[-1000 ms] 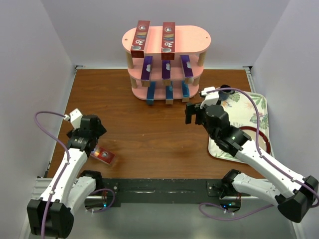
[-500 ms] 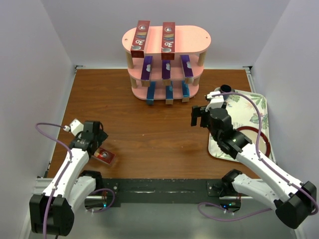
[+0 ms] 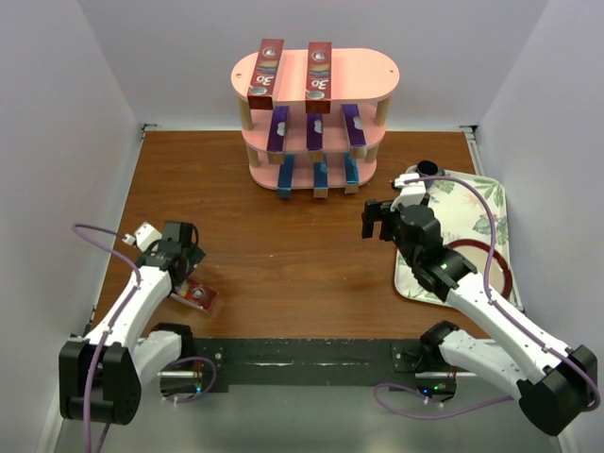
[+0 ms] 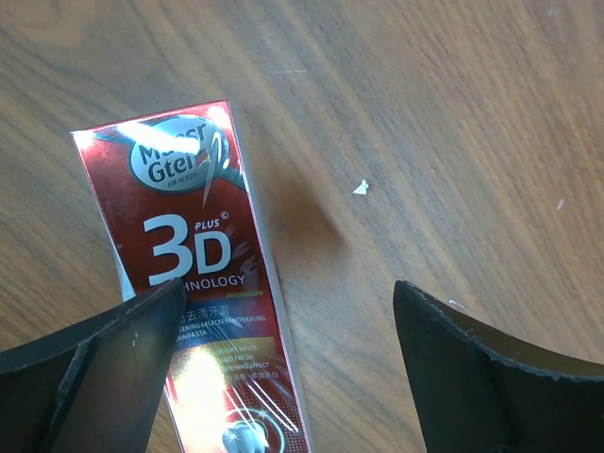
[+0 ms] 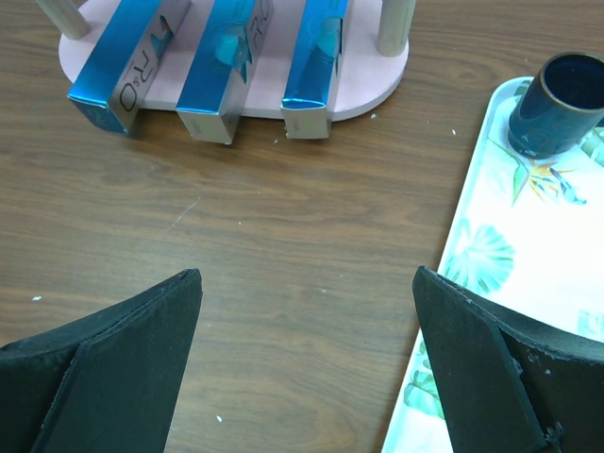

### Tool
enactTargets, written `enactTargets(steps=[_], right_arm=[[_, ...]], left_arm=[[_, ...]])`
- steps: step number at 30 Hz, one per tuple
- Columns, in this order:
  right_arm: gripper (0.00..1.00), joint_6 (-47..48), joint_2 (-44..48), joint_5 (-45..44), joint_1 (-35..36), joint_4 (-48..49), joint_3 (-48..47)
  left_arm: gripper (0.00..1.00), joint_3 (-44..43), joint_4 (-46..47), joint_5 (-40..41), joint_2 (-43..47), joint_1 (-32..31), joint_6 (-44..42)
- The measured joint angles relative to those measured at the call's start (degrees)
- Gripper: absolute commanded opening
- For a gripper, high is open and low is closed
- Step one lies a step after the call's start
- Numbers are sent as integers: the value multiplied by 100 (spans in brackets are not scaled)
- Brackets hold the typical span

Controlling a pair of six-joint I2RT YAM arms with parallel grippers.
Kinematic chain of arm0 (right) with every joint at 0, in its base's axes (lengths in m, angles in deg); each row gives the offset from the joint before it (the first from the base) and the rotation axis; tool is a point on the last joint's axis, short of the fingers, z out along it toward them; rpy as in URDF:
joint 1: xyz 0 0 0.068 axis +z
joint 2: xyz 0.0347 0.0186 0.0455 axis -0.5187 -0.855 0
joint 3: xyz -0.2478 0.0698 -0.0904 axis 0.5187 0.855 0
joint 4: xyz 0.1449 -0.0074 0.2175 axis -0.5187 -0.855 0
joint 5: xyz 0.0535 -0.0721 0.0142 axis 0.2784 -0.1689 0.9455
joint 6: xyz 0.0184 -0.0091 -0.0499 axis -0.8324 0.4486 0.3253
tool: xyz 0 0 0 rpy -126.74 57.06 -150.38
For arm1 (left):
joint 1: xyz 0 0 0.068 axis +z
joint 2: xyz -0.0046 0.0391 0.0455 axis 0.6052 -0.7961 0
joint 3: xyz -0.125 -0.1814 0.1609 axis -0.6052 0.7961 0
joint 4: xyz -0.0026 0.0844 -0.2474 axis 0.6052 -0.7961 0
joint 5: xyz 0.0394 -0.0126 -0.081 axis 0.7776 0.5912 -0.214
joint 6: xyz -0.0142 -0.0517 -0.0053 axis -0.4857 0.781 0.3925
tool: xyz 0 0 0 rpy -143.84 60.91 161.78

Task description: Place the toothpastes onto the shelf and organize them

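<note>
The pink shelf (image 3: 363, 77) stands at the table's far middle. Two red "3D" toothpastes (image 3: 266, 68) (image 3: 319, 71) lie on its top board, three purple ones (image 3: 314, 132) on the middle board, three shiny blue ones (image 3: 321, 177) on the bottom board. The blue ones (image 5: 222, 66) also show in the right wrist view. A third red toothpaste (image 3: 200, 296) (image 4: 198, 236) lies flat on the table at the near left. My left gripper (image 3: 184, 276) (image 4: 288, 311) is open just above it, its left finger over the carton. My right gripper (image 3: 376, 219) (image 5: 307, 283) is open and empty.
A floral tray (image 3: 481, 203) (image 5: 510, 283) lies at the right, with a dark cup (image 3: 427, 168) (image 5: 562, 104) at its far corner and a maroon ring (image 3: 498, 274) on it. White walls close in both sides and the back.
My left gripper has moved nearer and lower, over the red toothpaste on the table. My right gripper drew back slightly to the right, then stayed still.
</note>
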Motion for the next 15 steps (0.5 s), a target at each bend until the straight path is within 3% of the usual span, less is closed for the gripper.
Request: enactTargets(steps=[5, 10, 15], right_arm=[[99, 0, 0, 0, -2, 17, 31], [99, 0, 0, -2, -13, 33, 33], [99, 0, 2, -2, -35, 33, 33]], left_arm=[[95, -446, 42, -37, -710, -120, -404], [96, -1067, 203, -96, -1314, -732, -678], [98, -1403, 125, -46, -1244, -887, -503]])
